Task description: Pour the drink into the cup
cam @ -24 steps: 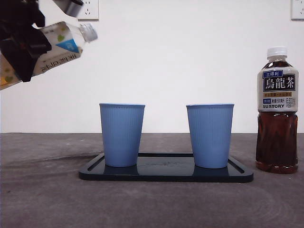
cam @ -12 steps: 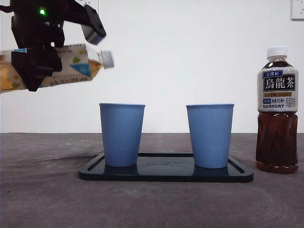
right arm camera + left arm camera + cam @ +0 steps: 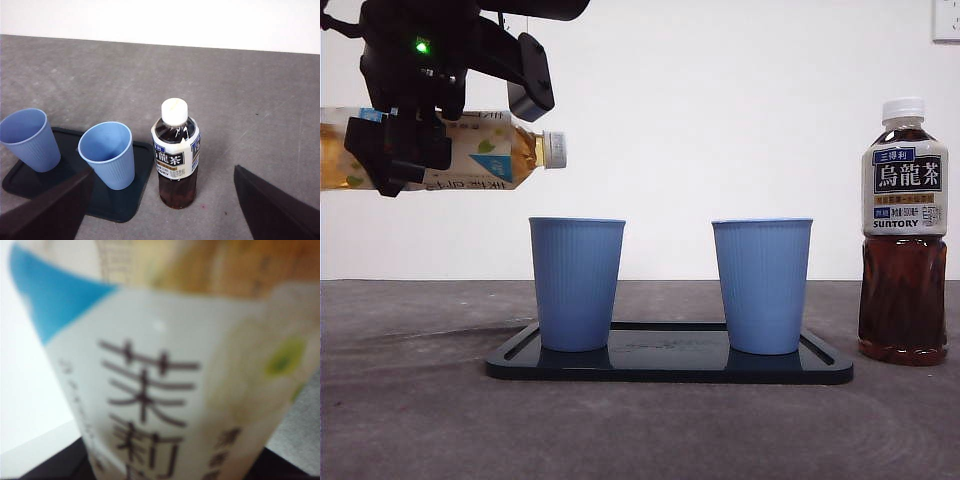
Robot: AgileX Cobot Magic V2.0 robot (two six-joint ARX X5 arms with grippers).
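The jasmine tea bottle (image 3: pixel 440 150) now lies level in the left gripper (image 3: pixel 405 150), which pinches its labelled middle; its capped neck has come down and nearer, reaching above and just short of the left blue cup (image 3: pixel 577 284). Beside that cup on the dark tray (image 3: pixel 670 367) stands the second blue cup (image 3: pixel 762 285), and past it on the counter (image 3: pixel 420 420) the oolong bottle (image 3: pixel 904 235), all unmoved. Back from the oolong bottle, facing it at a slant, the right gripper (image 3: pixel 160 210) hangs with jaws spread.
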